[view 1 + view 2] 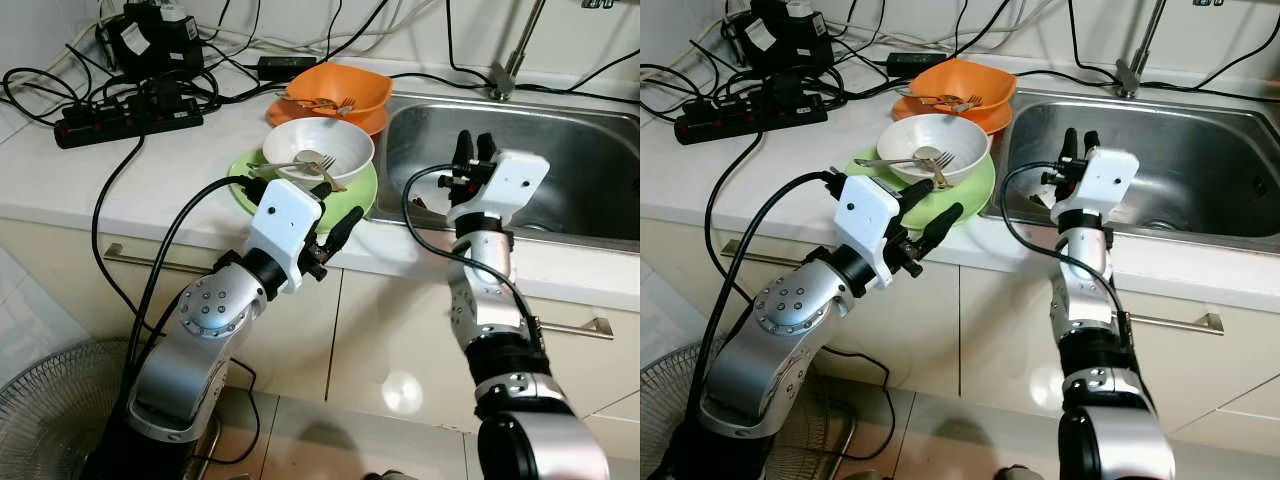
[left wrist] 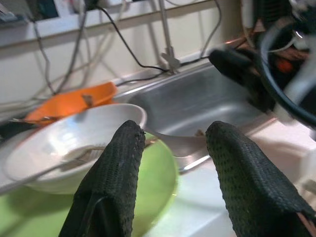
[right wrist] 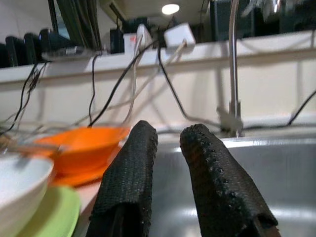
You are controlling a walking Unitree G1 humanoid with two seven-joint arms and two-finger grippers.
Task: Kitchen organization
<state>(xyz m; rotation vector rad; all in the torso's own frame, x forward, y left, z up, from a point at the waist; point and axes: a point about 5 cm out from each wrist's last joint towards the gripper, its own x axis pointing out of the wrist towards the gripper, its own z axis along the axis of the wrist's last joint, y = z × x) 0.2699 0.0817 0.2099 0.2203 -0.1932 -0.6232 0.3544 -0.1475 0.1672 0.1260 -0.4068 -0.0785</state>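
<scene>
We see a white bowl (image 1: pixel 318 150) holding a fork (image 1: pixel 318 160), resting on a green plate (image 1: pixel 355 196) at the counter's (image 1: pixel 150 175) front edge, just left of the steel sink (image 1: pixel 560 170); an orange bowl (image 1: pixel 335 92) with cutlery sits behind it; the left gripper (image 1: pixel 333 225) hovers at the plate's near rim, fingers spread and empty; the right gripper (image 1: pixel 474 148) hangs over the sink's left end, fingers slightly parted, grasping nothing.

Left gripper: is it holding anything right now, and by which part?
Nothing. The left gripper has its jaws open with bare space between them, short of the green plate and white bowl.
</scene>
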